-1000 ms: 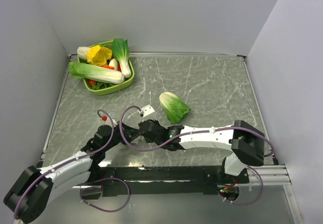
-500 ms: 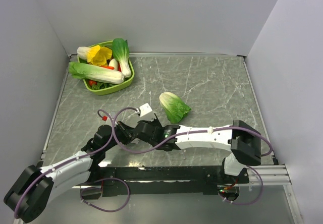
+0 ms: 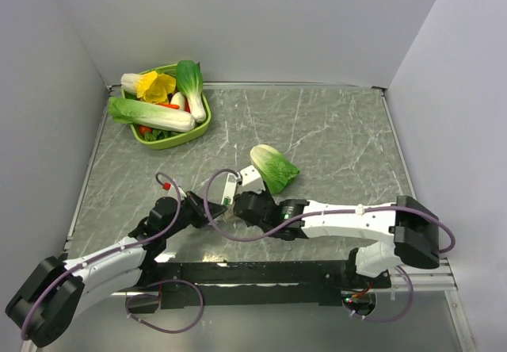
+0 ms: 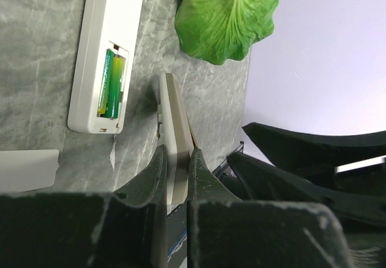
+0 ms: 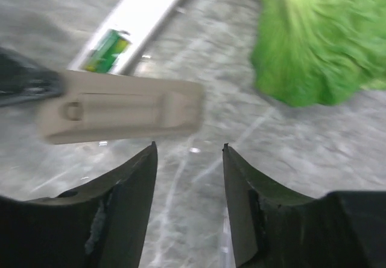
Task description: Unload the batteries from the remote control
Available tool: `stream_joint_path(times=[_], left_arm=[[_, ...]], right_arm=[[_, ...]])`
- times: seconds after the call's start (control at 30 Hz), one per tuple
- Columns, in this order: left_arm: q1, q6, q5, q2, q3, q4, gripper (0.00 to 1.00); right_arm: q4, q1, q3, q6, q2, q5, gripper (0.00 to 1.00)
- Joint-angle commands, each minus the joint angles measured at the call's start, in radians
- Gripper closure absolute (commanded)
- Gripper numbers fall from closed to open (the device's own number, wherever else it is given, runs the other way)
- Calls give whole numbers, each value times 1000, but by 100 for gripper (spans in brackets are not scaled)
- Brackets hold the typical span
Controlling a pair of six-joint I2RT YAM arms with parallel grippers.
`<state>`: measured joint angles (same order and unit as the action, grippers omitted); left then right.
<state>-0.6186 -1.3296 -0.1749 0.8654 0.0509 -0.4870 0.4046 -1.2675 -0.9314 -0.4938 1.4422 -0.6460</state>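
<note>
Reaching low from the near left toward mid-counter [image 3: 341,138], the left arm [image 3: 111,261] has its pincer [image 4: 177,159] clamped on a flat beige panel [image 4: 175,111], held edge-on. The right arm [image 3: 341,219] stretches leftward along the front, pincer [image 5: 188,159] spread wide and gripping nothing (panel just ahead of it). The remote control [image 4: 102,32] lies back-up near the cabbage leaf [image 4: 226,14], two green batteries [image 4: 113,90] in its open bay.
</note>
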Motion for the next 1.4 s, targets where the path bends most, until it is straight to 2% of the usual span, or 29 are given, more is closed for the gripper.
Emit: stream_joint_path(times=[0.0,0.13,0.43,1.37], left_arm=[[-18,1,11,27,9,14,99],[-21,1,18,21,10,24,99],[-23,4,22,23,10,25,99],[-26,9,29,4,23,60,99]], right_arm=[[-240,34,17,80,-81,216,41],[-294,69,14,80,-79,321,40],[-334,112,31,69,-36,387,39],[-314,114,40,51,61,368,42]])
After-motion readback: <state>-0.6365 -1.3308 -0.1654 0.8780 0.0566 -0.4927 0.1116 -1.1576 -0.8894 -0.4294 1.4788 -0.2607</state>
